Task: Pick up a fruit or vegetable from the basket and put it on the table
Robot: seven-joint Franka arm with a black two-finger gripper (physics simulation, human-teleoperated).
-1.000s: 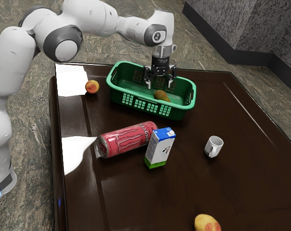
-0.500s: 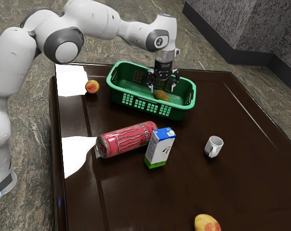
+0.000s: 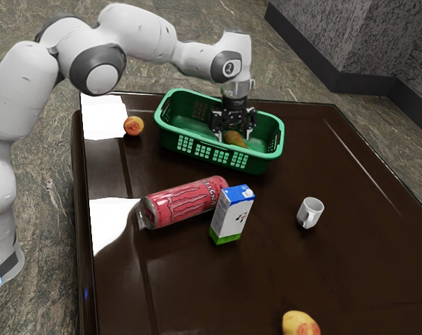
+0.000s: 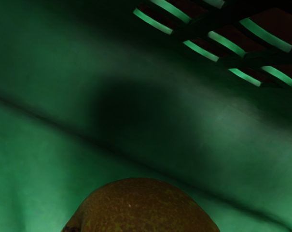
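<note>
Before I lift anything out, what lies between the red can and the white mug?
A blue-topped carton, upright on the table, nearer the can than the mug. The exterior view shows it.

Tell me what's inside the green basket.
One brownish fruit lies in the basket, with the open gripper reaching down over it. The near wall hides the fruit's underside and part of the basket floor; whatever is behind the gripper is covered too.
</note>
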